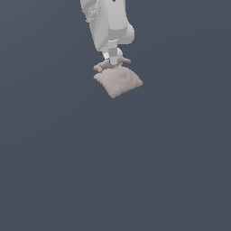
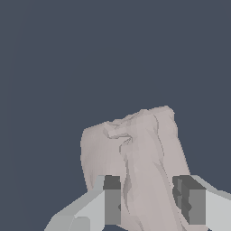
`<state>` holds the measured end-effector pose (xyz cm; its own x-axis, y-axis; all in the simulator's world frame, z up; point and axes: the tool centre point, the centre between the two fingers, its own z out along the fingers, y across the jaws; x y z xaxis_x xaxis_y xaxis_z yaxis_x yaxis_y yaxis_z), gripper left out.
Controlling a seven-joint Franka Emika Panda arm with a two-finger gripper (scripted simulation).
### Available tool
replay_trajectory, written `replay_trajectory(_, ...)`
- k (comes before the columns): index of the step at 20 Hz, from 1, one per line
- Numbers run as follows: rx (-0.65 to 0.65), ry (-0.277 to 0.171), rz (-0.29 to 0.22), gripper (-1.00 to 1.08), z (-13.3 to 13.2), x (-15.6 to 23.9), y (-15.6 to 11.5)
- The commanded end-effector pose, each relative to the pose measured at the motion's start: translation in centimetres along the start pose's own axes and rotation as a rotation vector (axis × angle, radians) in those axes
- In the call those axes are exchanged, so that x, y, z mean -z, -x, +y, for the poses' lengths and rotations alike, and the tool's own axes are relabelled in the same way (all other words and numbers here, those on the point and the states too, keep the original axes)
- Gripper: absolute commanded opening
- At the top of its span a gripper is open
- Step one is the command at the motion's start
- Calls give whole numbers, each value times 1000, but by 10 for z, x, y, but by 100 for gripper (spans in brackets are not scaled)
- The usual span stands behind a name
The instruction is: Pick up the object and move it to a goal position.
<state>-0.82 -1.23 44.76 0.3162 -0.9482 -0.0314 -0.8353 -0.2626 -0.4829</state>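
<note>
2 fingers nearest, w/ 1 pinkish-beige object btwn pads, contact unclear, 1 white arm above

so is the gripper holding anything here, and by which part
Can't be told for sure: the gripper is at the upper end of the pale object, one finger on each side, but whether it is holding it doesn't show.

In the exterior view the arm is cut off by the top edge of the frame, so only its lowest section shows, and a gripper fingertip shows in front of the upper rear of the object. In the wrist view the object's lower part runs off the bottom edge, as do the fingers, cropped at the bottom. Whether the pads actually touch the object's sides cannot be told.
</note>
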Motion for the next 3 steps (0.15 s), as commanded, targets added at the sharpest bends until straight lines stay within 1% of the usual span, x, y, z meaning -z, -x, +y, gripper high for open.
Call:
replay_trajectory(1,0,0,-1,-100,-3,3,-1)
replay_trajectory(3,0,0,-1,-100,-3,4,-1)
